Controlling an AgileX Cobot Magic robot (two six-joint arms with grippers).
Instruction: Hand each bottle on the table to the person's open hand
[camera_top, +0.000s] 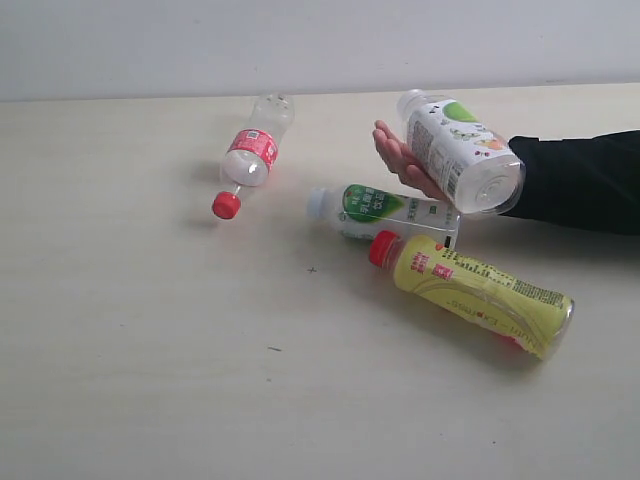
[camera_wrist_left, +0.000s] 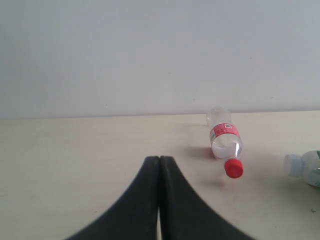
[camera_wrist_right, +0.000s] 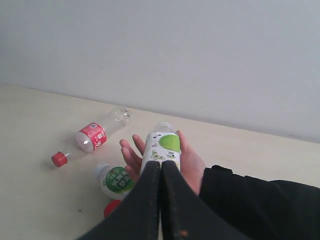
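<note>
Done: we judge one of four delivered; the butterfly-label bottle (camera_top: 460, 150) lies across the person's open hand (camera_top: 396, 160), palm up at the far side of the table (camera_top: 150, 350).
Left to do: three bottles lie on their sides on the table. The red-label clear bottle (camera_top: 252, 152) is well apart from the hand, the white-green bottle (camera_top: 378, 210) just beside it, and the yellow bottle (camera_top: 480, 292) just beside the white-green one.
Left gripper (camera_wrist_left: 159, 159): jaws pressed together, empty, above bare table.
Right gripper (camera_wrist_right: 161, 163): jaws pressed together, holding nothing, facing the hand.
Exterior view only: we see the yellow bottle whole, but no gripper.
Right wrist view only: we see the palm under the bottle; of the yellow bottle, just its red cap.
Left wrist view: no hand shows, only the red-label bottle and the white-green bottle's cap end.
</note>
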